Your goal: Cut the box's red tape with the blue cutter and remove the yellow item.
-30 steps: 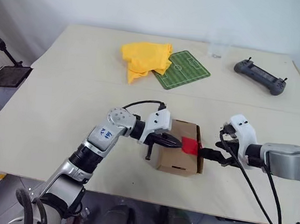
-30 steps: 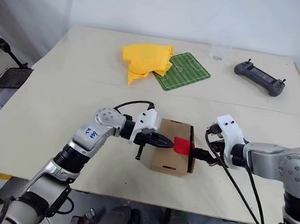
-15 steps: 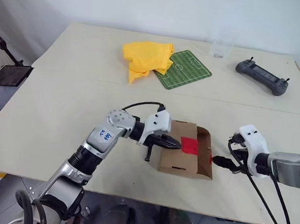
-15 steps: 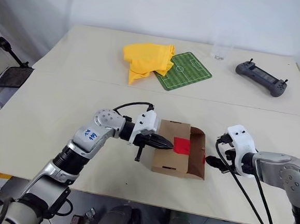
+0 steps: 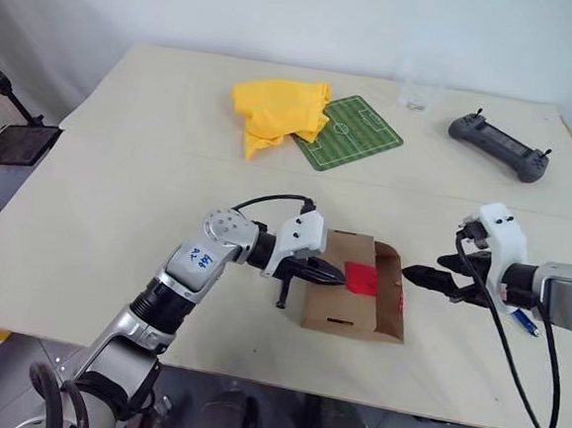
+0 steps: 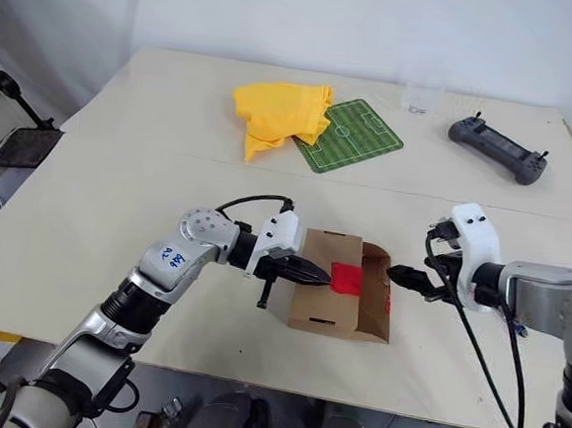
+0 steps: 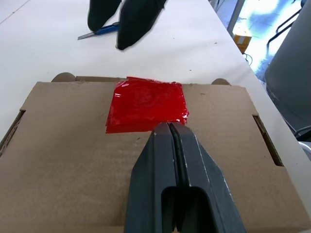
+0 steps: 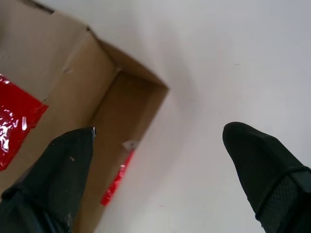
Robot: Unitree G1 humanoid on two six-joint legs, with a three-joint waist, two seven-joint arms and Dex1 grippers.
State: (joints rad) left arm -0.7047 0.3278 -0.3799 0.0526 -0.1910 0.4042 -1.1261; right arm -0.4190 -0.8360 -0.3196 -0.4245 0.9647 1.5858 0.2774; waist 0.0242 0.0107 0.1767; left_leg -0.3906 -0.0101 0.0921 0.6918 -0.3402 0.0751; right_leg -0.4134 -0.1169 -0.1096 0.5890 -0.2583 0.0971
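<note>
The brown box (image 5: 343, 303) lies near the table's front edge, and its right end flap (image 5: 391, 294) hangs open. The red tape (image 7: 146, 103) sits on the lid, with a red scrap on the open flap (image 8: 116, 179). My left gripper (image 7: 169, 127) is shut, its tips resting on the lid at the tape's edge. A short way right of the flap, my right gripper (image 5: 425, 278) is open, holding nothing and touching nothing. On the table under my right arm lies the blue cutter (image 7: 104, 30). The yellow item is in view.
A yellow cloth (image 5: 274, 109) and a green pitch-patterned mat (image 5: 350, 132) lie at the back centre. A clear glass (image 5: 420, 86) and a black controller (image 5: 496, 146) sit at the back right. The table's front edge (image 5: 254, 365) runs just below the box.
My right gripper has drawn away from the box's right end, to the right and slightly up. The end flap has swung open. My left gripper has stayed on the lid.
</note>
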